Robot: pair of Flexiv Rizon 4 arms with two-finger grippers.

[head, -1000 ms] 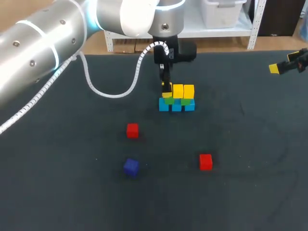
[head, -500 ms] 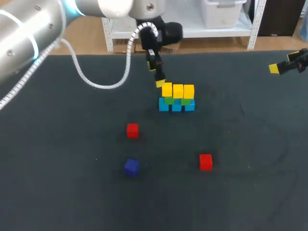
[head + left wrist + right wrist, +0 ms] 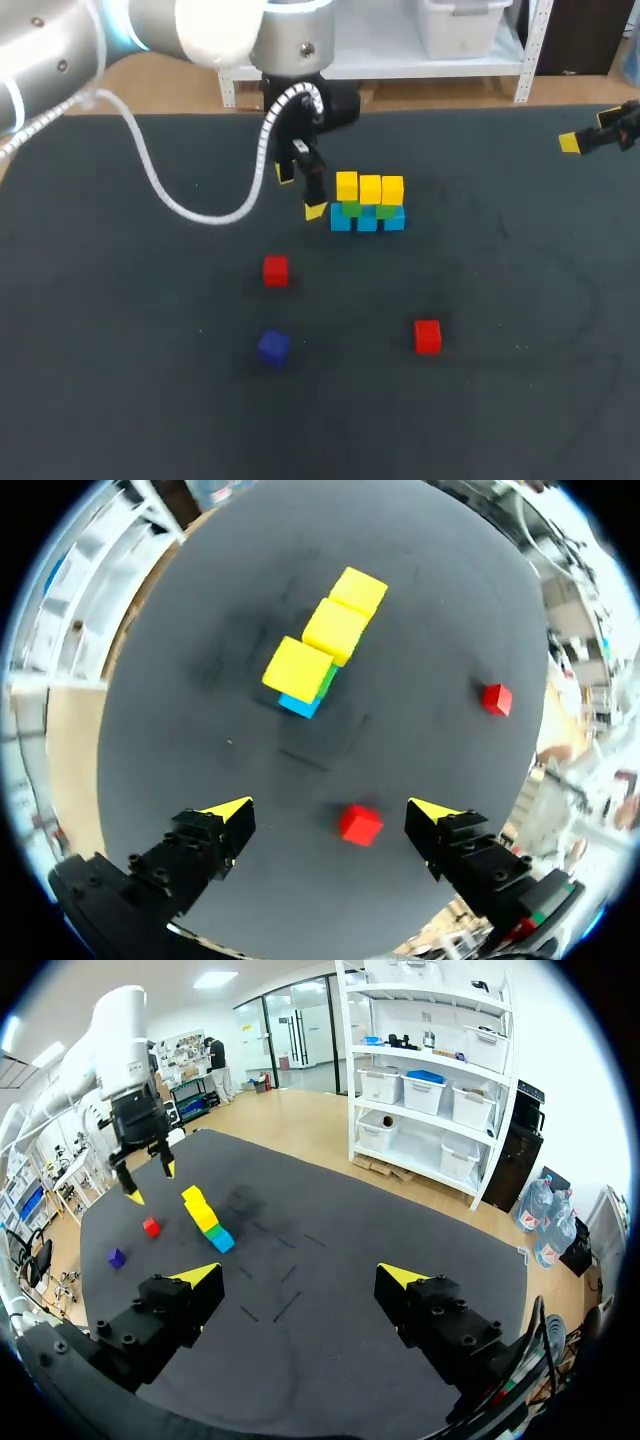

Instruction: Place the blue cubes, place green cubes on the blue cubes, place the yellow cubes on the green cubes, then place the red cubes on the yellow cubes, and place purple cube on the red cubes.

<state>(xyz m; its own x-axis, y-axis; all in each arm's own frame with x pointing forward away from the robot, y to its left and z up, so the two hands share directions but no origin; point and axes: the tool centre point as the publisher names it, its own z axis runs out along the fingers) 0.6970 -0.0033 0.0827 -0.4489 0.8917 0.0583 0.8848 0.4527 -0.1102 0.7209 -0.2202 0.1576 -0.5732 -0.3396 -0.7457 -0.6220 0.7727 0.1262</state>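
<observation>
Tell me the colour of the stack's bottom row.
Blue cubes, clearest in the head view.

Dark tbl mat (image 3: 520, 400), faintly scuffed.

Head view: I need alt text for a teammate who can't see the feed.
A three-tier wall of cubes, blue cubes under green cubes under yellow cubes, stands on the dark table, with the left pincer open and empty just beside it. Nearer the camera lie a red cube, a second red cube and a purple cube, all loose.

blue-green-yellow stack (image 3: 367, 204) stands upright; red cubes (image 3: 275, 270) and purple cube (image 3: 272, 345) lie loose.
</observation>
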